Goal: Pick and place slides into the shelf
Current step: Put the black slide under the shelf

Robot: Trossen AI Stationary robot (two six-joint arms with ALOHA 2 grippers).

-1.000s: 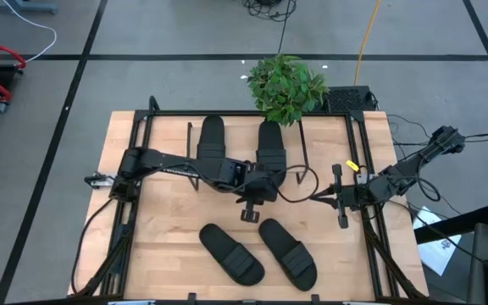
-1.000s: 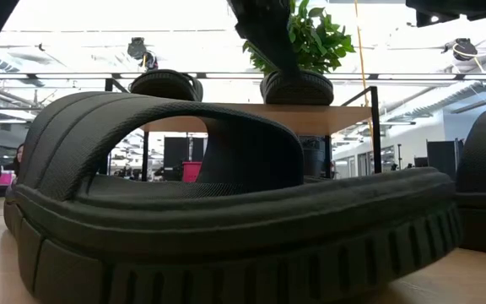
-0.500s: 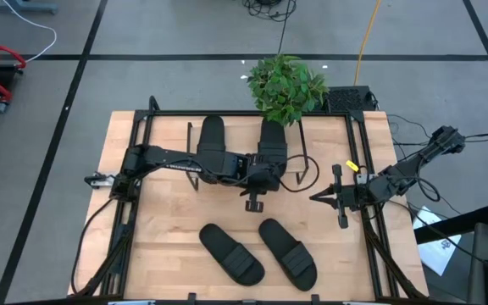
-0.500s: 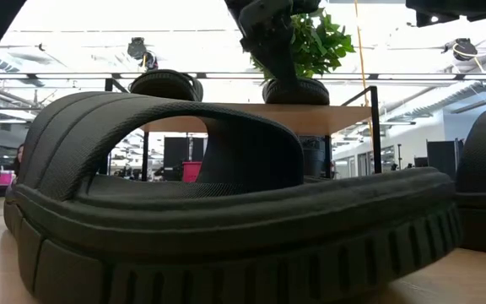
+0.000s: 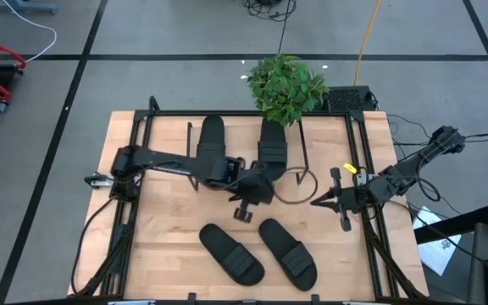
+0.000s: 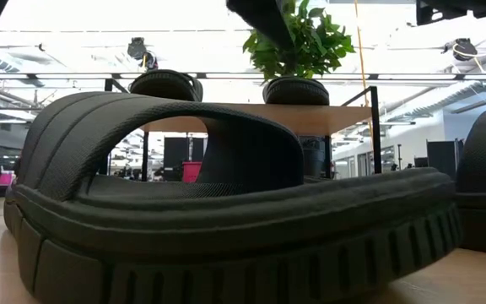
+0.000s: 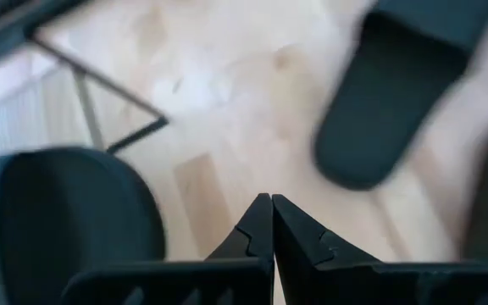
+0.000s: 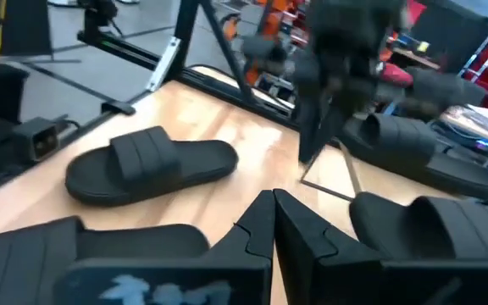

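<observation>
Two black slides [image 5: 212, 140] [image 5: 271, 142] lie by their soles on the shelf [image 5: 240, 135], a light plank on black wire legs [image 6: 310, 116]. Two more slides [image 5: 231, 252] [image 5: 288, 252] lie flat on the table near its near edge; one fills the low view [image 6: 226, 211]. My left gripper [image 5: 254, 193] [image 7: 271, 207] hangs shut and empty just off the near end of the right shelf slide. My right gripper [image 5: 316, 201] [image 8: 271, 203] waits shut and empty at the table's right, pointing left.
A potted green plant [image 5: 286, 85] stands at the far edge behind the shelf. Black frame rails [image 5: 134, 169] run along the table's left and right sides. A black cable [image 5: 299, 182] loops beside the shelf's right legs. Bare wood lies between shelf and the near slides.
My left gripper first reached toward the far edge over the right slide on the shelf, then drew back toward the near edge and rose off it. That slide stays on the shelf, a little farther back than before.
</observation>
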